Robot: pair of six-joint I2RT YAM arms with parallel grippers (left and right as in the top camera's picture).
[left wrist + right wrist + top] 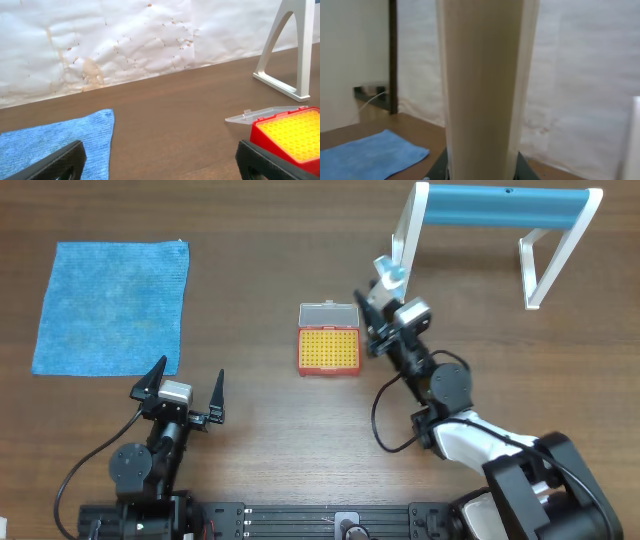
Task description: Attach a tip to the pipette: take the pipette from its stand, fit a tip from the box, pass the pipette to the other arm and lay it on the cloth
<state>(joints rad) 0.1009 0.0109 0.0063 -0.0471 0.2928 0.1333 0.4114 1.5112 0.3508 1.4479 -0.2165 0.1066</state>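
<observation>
My right gripper (380, 315) sits just right of the tip box and is shut on the pipette (390, 277), whose pale upper end pokes out toward the stand. In the right wrist view the pipette's cream body (482, 85) stands upright, clamped in the right gripper (482, 172). The red tip box (329, 350), full of yellow tips, has its clear lid (329, 314) folded back. The blue cloth (112, 308) lies flat at the far left. My left gripper (185, 388) rests open near the front left, holding nothing, below the cloth's near edge. Its dark fingers (55, 165) flank the view toward the tip box (292, 135).
The white stand with a blue top bar (500, 205) is at the back right, one white leg (292, 50) showing in the left wrist view. Bare brown table lies between the cloth (55, 137) and the box. A pale wall backs the table.
</observation>
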